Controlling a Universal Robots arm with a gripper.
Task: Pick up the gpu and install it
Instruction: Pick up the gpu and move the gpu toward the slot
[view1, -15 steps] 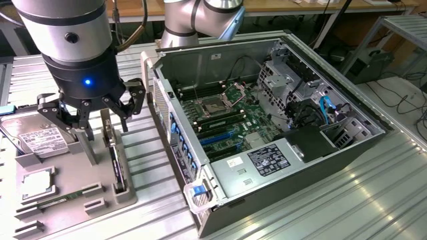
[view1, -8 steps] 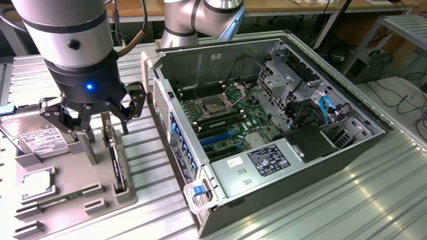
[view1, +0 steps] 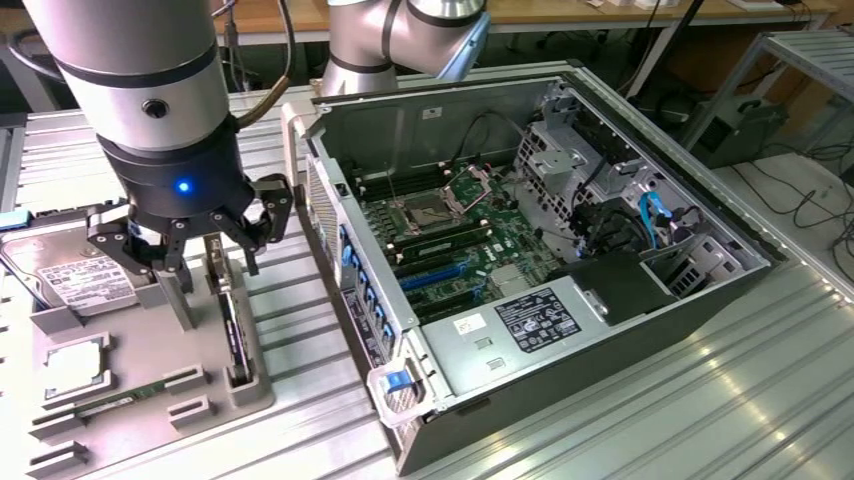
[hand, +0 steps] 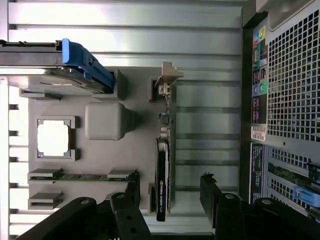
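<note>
The gpu (view1: 231, 330) is a thin dark card standing on edge in a slot of the grey fixture tray (view1: 134, 340), on the exterior view's left. In the wrist view the gpu (hand: 163, 170) appears edge-on, with its silver-beige bracket (hand: 167, 75) at the far end. My gripper (view1: 203, 265) hovers just above the card's near end and is open. In the wrist view my gripper (hand: 170, 192) has one black finger on each side of the card, both clear of it. Nothing is held.
The tray (hand: 135, 140) also carries a hard drive (view1: 74, 275), a processor (view1: 74, 365) and a green memory stick (view1: 120, 400). The open computer case (view1: 441, 345) lies on its side just right of the tray, motherboard (view1: 454, 230) exposed. Its perforated rear panel (hand: 290, 100) is close by.
</note>
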